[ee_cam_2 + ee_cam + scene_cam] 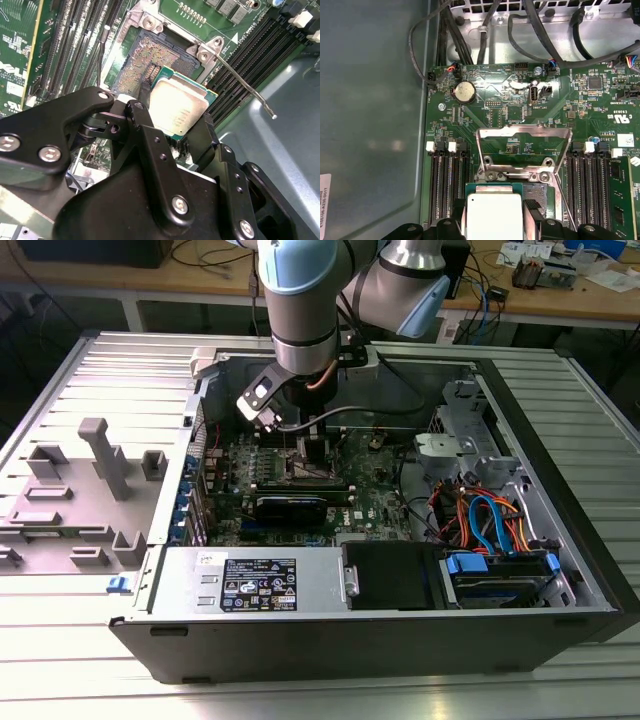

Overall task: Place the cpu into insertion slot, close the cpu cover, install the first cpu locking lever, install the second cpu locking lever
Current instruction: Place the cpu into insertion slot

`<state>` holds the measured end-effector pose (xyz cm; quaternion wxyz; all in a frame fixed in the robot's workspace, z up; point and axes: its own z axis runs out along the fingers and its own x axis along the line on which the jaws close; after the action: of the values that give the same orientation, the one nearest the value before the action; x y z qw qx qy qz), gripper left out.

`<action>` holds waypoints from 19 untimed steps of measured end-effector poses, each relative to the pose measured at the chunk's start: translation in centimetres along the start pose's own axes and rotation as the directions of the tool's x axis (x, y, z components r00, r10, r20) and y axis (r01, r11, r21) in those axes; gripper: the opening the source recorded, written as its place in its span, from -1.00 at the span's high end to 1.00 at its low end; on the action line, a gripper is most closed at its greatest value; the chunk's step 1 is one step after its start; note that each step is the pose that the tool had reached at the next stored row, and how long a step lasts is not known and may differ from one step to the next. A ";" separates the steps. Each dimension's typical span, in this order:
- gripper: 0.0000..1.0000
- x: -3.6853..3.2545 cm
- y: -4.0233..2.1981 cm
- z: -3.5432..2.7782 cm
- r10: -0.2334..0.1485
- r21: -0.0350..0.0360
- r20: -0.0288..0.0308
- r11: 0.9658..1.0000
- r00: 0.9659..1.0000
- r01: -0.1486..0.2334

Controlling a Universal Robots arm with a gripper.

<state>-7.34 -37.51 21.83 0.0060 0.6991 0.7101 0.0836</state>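
My gripper is shut on the cpu, a silver-topped chip with a green rim, held by two opposite edges between black fingers. The chip hangs just above the insertion slot, whose tan-gold contact field lies open; it overlaps one side of the field. In the first wrist view the cpu sits below the cpu cover, a metal frame swung up and standing open. A thin locking lever sticks up beside the socket. In the exterior view the gripper reaches down into the case over the green motherboard.
Long black memory slots flank the socket on both sides. A coin battery and black cables lie beyond the cover. A black card, a power supply and coloured cables fill the case; a grey fixture stands on the exterior view's left.
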 end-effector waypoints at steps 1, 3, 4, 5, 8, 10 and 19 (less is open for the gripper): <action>-0.08 0.00 0.00 0.00 0.000 0.000 -0.001 1.000 1.000 0.000; -0.08 0.00 0.00 0.00 0.000 0.000 -0.002 1.000 1.000 0.000; -0.08 0.00 0.00 0.00 0.000 0.000 -0.002 1.000 1.000 0.000; -0.08 0.00 0.00 0.00 0.000 0.000 -0.003 1.000 1.000 0.000; -0.08 -0.01 -0.05 0.04 0.000 0.000 -0.001 1.000 1.000 0.000; -0.08 -0.01 -0.10 0.17 -0.002 0.001 0.018 1.000 1.000 0.002; -0.08 -0.08 -0.44 0.88 0.000 0.001 0.077 1.000 0.997 0.000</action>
<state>-7.67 -37.49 20.90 0.0331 0.7017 0.7095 0.0562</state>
